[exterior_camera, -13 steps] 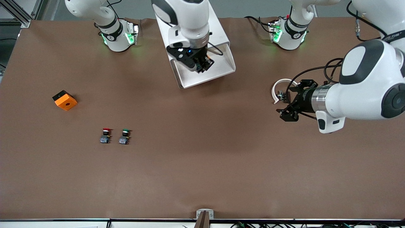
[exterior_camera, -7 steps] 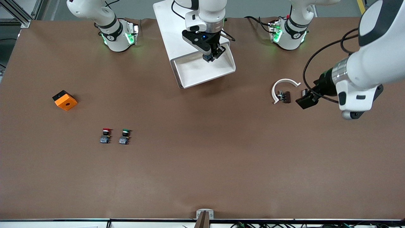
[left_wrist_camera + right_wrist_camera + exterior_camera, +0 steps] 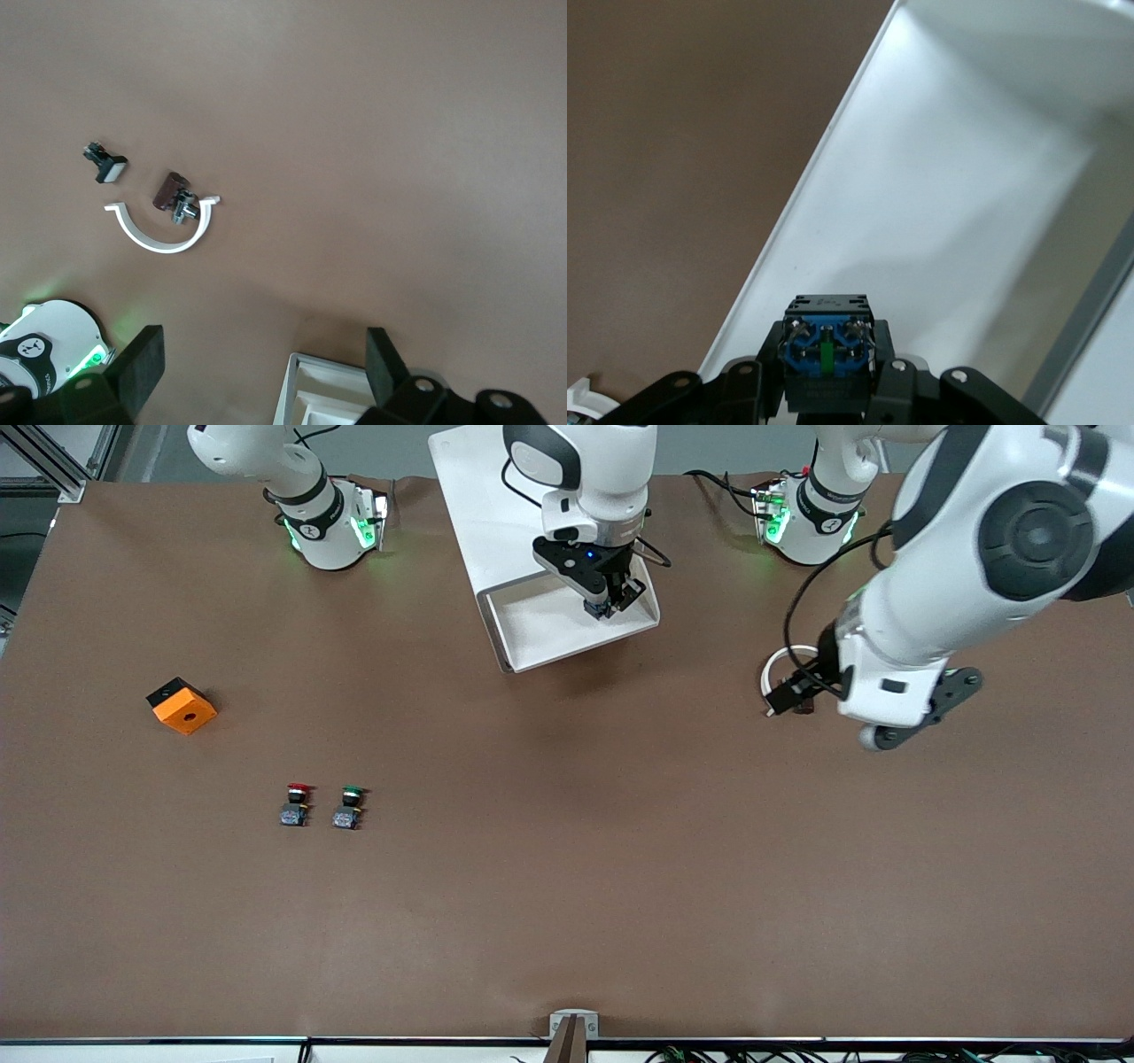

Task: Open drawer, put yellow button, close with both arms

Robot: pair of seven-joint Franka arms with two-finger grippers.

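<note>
The drawer (image 3: pixel 540 633) stands pulled out of the white cabinet (image 3: pixel 483 505), its white tray bare inside. My right gripper (image 3: pixel 608 600) hangs over the tray's corner toward the left arm's end, shut on the yellow button (image 3: pixel 827 347). Only the button's blue base and black body show; its cap is hidden. In the right wrist view the right gripper (image 3: pixel 827 382) has the white tray (image 3: pixel 939 177) spread below it. My left gripper (image 3: pixel 786 694) is up in the air over a white curved piece (image 3: pixel 772 669), open and holding nothing. In the left wrist view the left gripper (image 3: pixel 263 376) shows with a corner of the drawer (image 3: pixel 306 390).
A red-capped switch (image 3: pixel 297 804) and a green-capped switch (image 3: pixel 348 808) stand side by side toward the right arm's end, an orange block (image 3: pixel 182 705) beyond them. Two small parts (image 3: pixel 171 191) (image 3: pixel 104 165) lie by the curved piece (image 3: pixel 159 243). Arm bases (image 3: pixel 328 527) (image 3: pixel 811 518) flank the cabinet.
My right gripper has shifted with the button over the tray, toward the left arm's end. The left arm has swung and turned, its hand now over the curved piece.
</note>
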